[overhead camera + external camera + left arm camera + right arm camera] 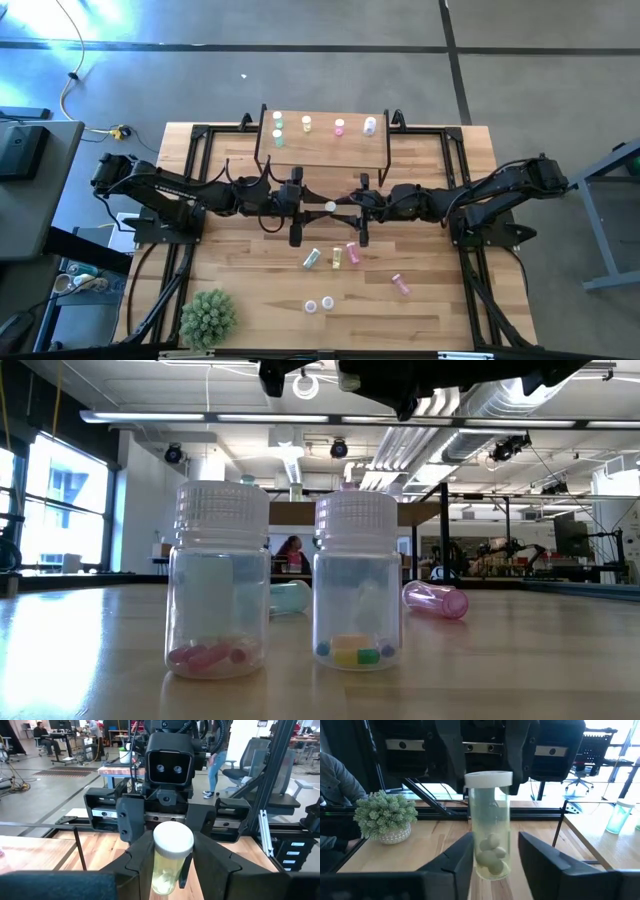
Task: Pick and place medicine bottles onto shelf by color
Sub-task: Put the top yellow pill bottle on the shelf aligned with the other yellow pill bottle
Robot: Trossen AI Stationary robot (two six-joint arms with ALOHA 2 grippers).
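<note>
Above the table's middle, a pale yellow medicine bottle [330,207] with a white cap stands upright in the air. My left gripper [172,865] is shut on it, reaching in level from the table's left. My right gripper [495,855] faces it from the right, open. Its fingers flank the bottle's lower body, with a clear gap on one side. The shelf [323,150] stands at the table's far edge with green [278,128], yellow [307,124], pink [339,127] and lavender [369,126] bottles upright on it. My left gripper pinches the yellow bottle's upper body, just under the cap [170,862], between its two fingers. The fingers come in level from the table's left. The bottle stands upright, cap up, lifted clear of the table, with pale pills at its bottom.
A green [312,258], a yellow [337,257] and two pink bottles [352,252] [401,285] lie on the table nearer than the grippers. Two clear bottles [218,580] [357,580] stand upright near the front edge. A spiky plant ball [208,318] sits at the near left corner.
</note>
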